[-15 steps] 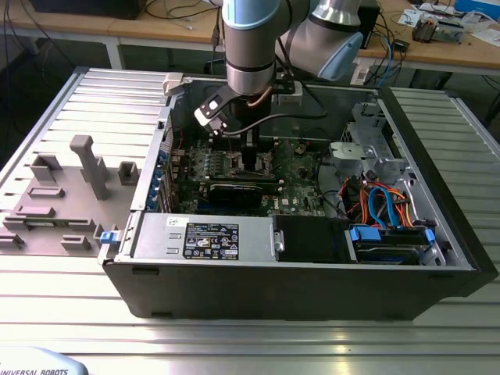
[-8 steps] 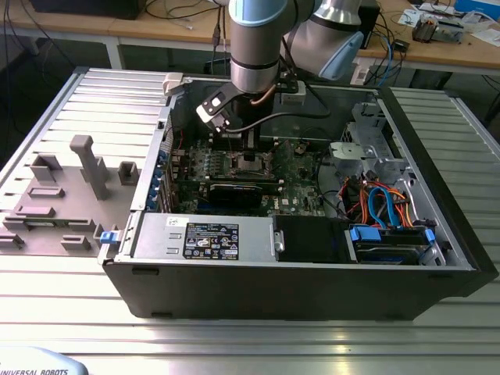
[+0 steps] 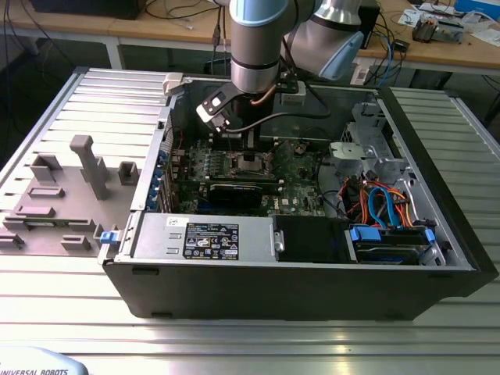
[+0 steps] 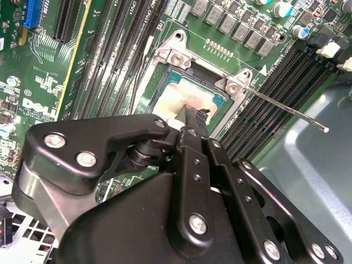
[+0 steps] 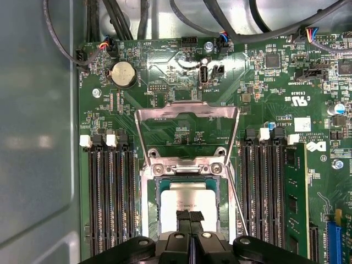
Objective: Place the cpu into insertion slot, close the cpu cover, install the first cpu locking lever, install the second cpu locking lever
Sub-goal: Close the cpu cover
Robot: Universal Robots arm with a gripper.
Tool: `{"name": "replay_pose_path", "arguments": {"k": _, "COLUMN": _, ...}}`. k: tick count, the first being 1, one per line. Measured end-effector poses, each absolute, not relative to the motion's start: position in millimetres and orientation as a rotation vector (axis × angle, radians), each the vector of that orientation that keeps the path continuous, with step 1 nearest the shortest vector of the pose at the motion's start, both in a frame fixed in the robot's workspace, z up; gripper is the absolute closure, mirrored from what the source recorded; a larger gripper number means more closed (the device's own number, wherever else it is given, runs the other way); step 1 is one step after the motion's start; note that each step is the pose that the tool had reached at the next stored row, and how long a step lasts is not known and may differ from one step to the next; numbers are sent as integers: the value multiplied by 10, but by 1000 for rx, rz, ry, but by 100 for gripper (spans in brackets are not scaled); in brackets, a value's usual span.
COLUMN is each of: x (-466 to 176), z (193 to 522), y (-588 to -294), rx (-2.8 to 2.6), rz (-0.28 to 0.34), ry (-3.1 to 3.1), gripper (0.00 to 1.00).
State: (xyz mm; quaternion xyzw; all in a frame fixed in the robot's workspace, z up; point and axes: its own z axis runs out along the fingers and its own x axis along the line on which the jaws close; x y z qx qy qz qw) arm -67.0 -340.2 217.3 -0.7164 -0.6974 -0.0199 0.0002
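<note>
cpu sits flat in the insertion slot. It is square with a pale silver-grey top, a brownish tint on it in the second wrist view, and a green edge showing round the lid. gripper fingers are pressed together with nothing between them, tips at the cpu's top near one edge. Touching or just above, can't tell. cpu cover is flipped up, clear of the slot. One locking lever angles out free over the memory slots.
</note>
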Motion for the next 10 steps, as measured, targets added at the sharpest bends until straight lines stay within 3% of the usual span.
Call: {"name": "replay_pose_path", "arguments": {"k": 10, "x": -666, "z": 2173, "y": -3402, "rx": -2248, "rz": -56, "ry": -2188, "gripper": 89}}
